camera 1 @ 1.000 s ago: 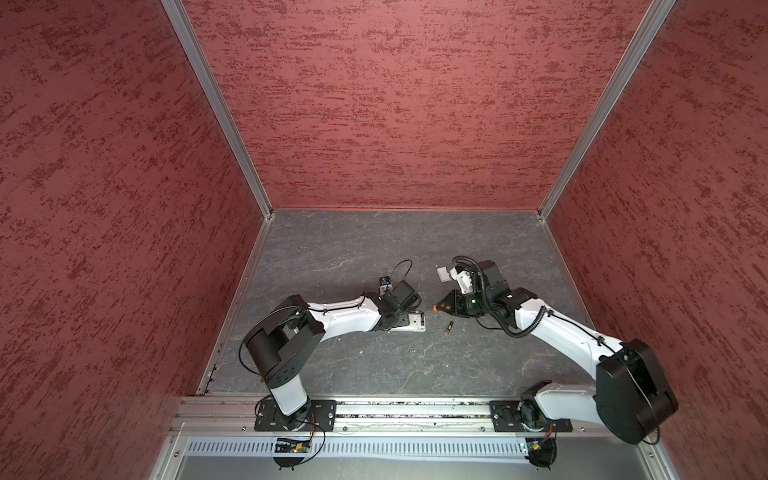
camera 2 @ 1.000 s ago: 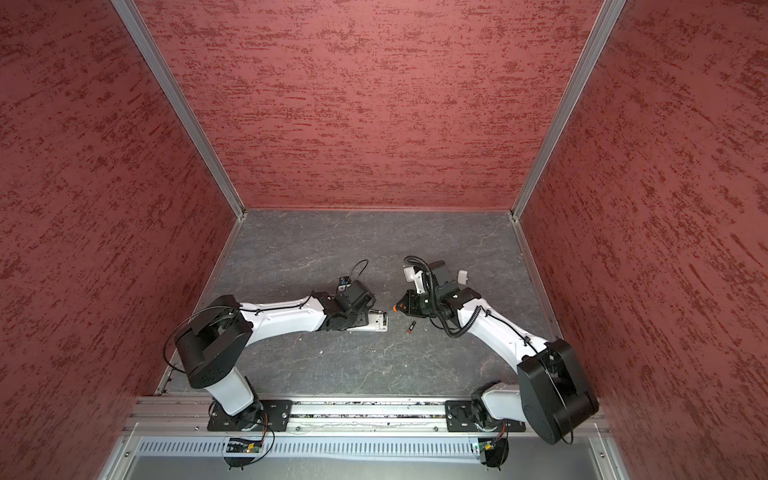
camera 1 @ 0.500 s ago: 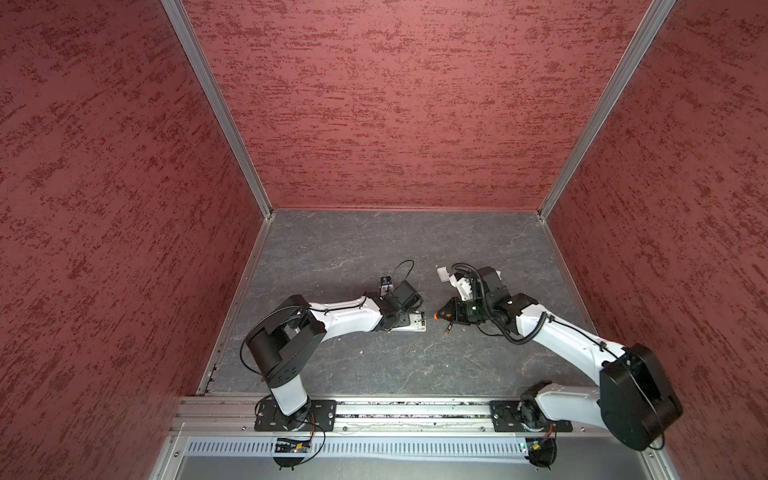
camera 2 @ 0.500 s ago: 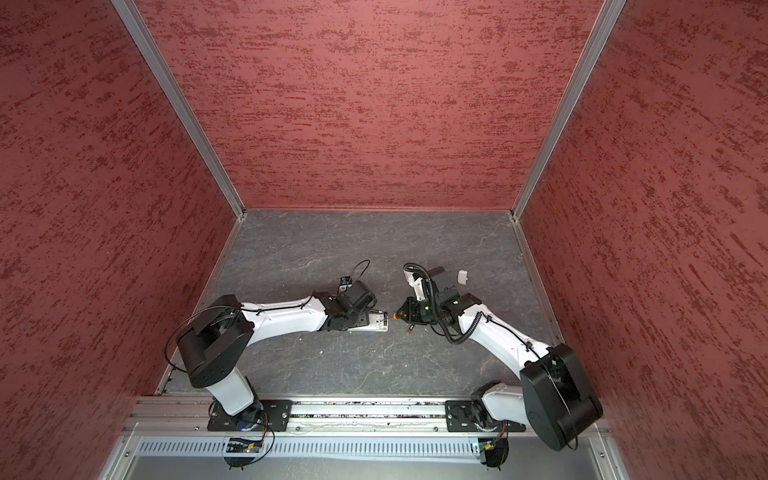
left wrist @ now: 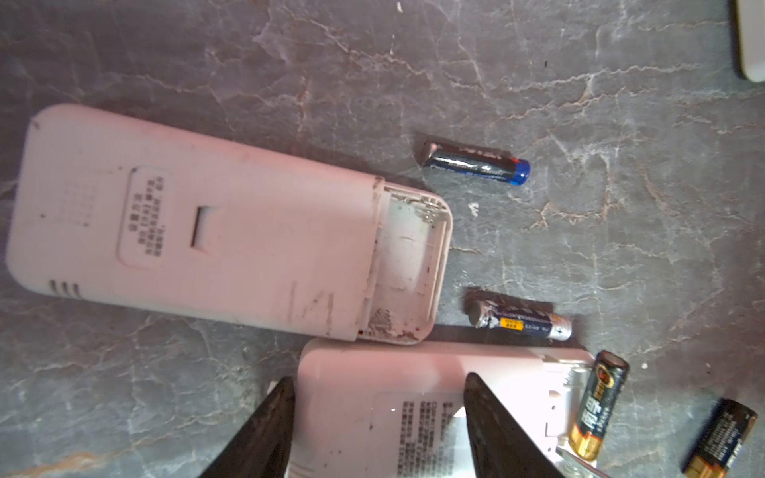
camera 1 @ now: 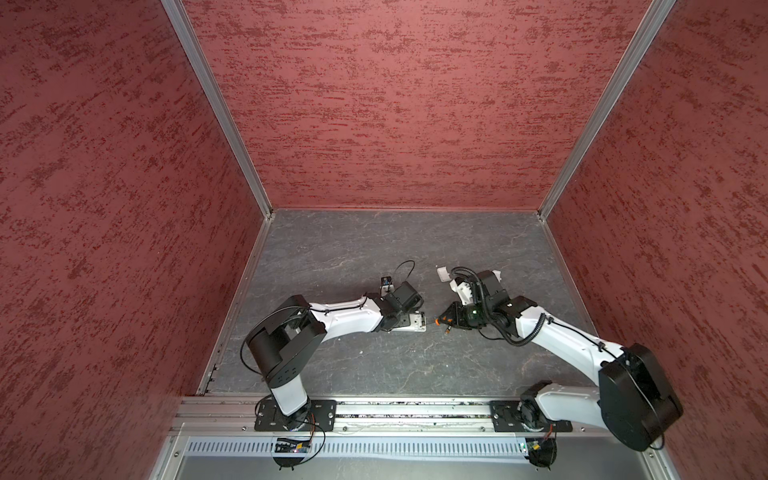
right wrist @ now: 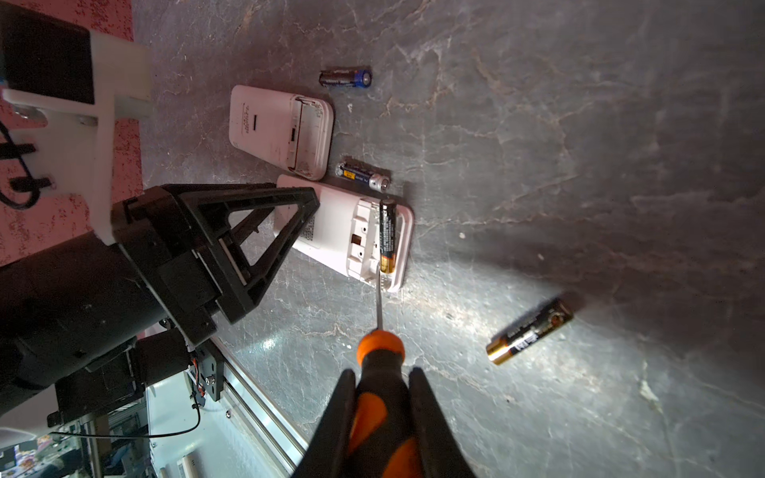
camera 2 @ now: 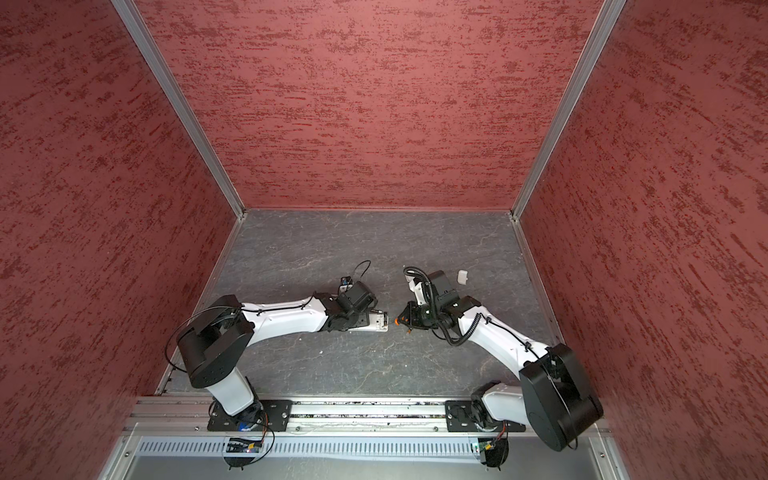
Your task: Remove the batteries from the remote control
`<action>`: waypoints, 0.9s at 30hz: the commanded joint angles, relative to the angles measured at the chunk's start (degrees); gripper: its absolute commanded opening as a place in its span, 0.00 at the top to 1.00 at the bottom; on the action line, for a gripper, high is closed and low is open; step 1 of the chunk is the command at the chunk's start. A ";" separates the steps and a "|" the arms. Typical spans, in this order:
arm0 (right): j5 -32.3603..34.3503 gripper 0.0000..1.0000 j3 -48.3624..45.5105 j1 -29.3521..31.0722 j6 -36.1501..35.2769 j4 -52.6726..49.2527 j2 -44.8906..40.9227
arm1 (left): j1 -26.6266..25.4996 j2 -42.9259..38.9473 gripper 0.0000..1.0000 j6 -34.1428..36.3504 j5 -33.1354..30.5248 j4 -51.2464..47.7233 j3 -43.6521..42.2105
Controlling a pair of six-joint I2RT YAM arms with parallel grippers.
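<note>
Three batteries [right wrist: 532, 331] lie loose and the far remote [left wrist: 207, 219] is empty, but the last battery [right wrist: 387, 236] sits in the near remote [right wrist: 331, 223], seemingly pinned by the left gripper [left wrist: 380, 376], jaws half spread, while the right gripper [right wrist: 381, 369], clamped on the screwdriver [right wrist: 381, 343], probes its end.

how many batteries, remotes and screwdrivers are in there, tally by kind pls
batteries: 4 (3 loose, 1 in a remote)
remotes: 2
screwdriver: 1
total: 7
</note>
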 commanded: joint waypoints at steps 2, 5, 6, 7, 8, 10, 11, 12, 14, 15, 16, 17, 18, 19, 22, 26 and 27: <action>1.12 1.00 -1.19 0.33 0.11 -0.94 -1.60 | -2.17 4.22 0.37 0.28 7.70 -2.56 -1.70; 1.88 1.00 -1.63 0.34 0.41 -1.07 -1.86 | -2.19 4.40 0.37 0.45 7.75 -2.49 -1.52; 2.01 1.00 -1.82 0.26 0.53 -0.87 -1.87 | -2.18 4.43 0.37 0.42 7.80 -2.46 -1.52; 1.93 1.00 -1.94 0.25 0.81 -0.43 -1.80 | -2.19 4.51 0.37 0.43 7.82 -2.49 -1.48; 1.85 1.00 -2.11 0.25 1.05 0.00 -1.74 | -2.17 4.52 0.37 0.37 7.82 -2.45 -1.52; 1.98 1.00 -2.31 0.25 1.31 0.33 -1.60 | -2.22 4.53 0.37 0.48 7.88 -2.59 -1.52; 2.26 1.00 -2.34 0.25 1.32 0.25 -1.67 | -2.25 4.42 0.37 0.52 7.82 -2.60 -1.52; 2.51 1.00 -2.35 0.16 1.27 0.18 -1.61 | -2.21 4.40 0.37 0.52 7.82 -2.60 -1.61; 2.65 1.00 -2.34 -0.06 1.21 0.16 -1.68 | -2.16 4.35 0.37 0.48 7.74 -2.59 -1.70; 2.73 1.00 -2.26 -0.24 1.07 0.08 -1.72 | -2.21 4.43 0.37 0.54 7.81 -2.58 -1.65; 3.02 1.00 -2.20 -0.43 0.98 -0.03 -1.73 | -2.20 4.53 0.37 0.54 7.82 -2.60 -1.61; 3.16 1.00 -2.15 -0.64 0.86 -0.11 -1.86 | -2.27 4.51 0.37 0.70 7.82 -2.64 -1.53; 3.10 1.00 -2.11 -0.87 0.66 -0.26 -1.95 | -2.22 4.55 0.37 0.64 7.82 -2.67 -1.59; 3.20 1.00 -1.96 -1.19 0.44 -0.56 -2.04 | -2.21 4.69 0.37 0.77 7.82 -2.65 -1.56; 3.25 1.00 -1.79 -1.98 -0.05 -0.81 -2.17 | -2.23 4.78 0.37 0.89 7.82 -2.66 -1.50; 3.06 1.00 -1.33 -2.98 -0.25 -0.12 -1.91 | -2.39 5.04 0.39 0.98 7.74 -2.69 -1.61; 2.99 1.00 -1.06 -3.17 -0.49 -0.03 -1.75 | -2.49 5.10 0.39 1.02 7.74 -2.76 -1.61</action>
